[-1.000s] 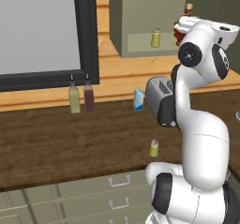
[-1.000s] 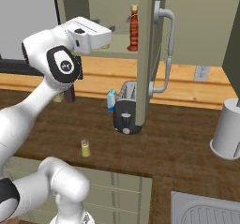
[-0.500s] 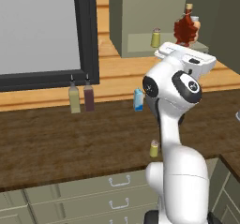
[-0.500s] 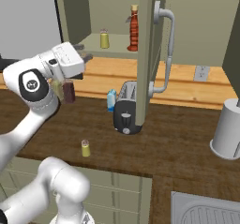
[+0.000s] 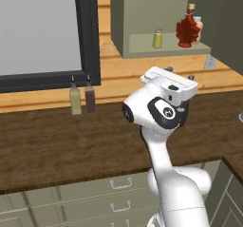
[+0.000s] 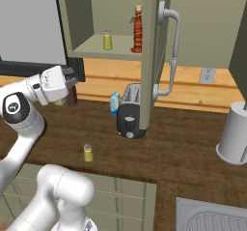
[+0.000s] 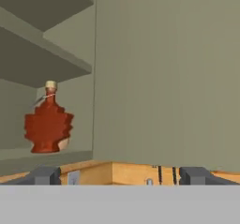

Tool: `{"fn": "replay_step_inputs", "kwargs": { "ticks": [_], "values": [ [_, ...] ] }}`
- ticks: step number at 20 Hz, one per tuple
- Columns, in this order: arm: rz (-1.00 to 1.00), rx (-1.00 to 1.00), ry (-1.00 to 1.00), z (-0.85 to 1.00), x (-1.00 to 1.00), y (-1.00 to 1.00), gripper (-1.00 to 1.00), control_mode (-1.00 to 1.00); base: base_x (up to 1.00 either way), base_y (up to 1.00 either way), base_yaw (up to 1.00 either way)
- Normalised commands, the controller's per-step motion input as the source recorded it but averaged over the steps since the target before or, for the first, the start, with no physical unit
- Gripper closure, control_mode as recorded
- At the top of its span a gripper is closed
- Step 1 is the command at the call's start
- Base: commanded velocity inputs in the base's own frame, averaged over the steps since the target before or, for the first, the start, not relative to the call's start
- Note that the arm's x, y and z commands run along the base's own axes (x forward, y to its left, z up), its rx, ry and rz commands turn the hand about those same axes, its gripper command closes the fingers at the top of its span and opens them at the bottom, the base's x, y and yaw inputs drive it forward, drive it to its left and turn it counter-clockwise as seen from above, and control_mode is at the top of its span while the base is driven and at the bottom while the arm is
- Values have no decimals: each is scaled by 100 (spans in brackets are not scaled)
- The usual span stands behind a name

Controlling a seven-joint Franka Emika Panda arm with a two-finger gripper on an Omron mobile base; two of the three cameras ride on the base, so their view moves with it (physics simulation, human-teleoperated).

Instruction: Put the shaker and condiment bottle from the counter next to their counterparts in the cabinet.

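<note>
Gripper (image 7: 119, 175) jaws spread wide, nothing between them. Condiment bottle (image 7: 48, 123) stands upright on the cabinet (image 5: 161, 44) shelf, just beside the shelf shaker (image 5: 157, 38). Second shaker (image 6: 88, 152) sits on the counter (image 6: 173, 152), in front of the toaster (image 6: 130, 118).

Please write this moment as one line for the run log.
claw: open, empty | condiment bottle: on cabinet shelf | shaker: on counter | counterpart shaker: on shelf
</note>
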Motion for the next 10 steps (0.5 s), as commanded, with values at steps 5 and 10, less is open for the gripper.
{"fn": "replay_step_inputs", "kwargs": {
  "ticks": [5, 10],
  "values": [
    [-2, 14, 15, -46, 1, 30, -100, -100, 0, 0, 0],
    [-8, 35, 16, -100, 0, 43, -100, -100, 0, 0, 0]
  ]
}}
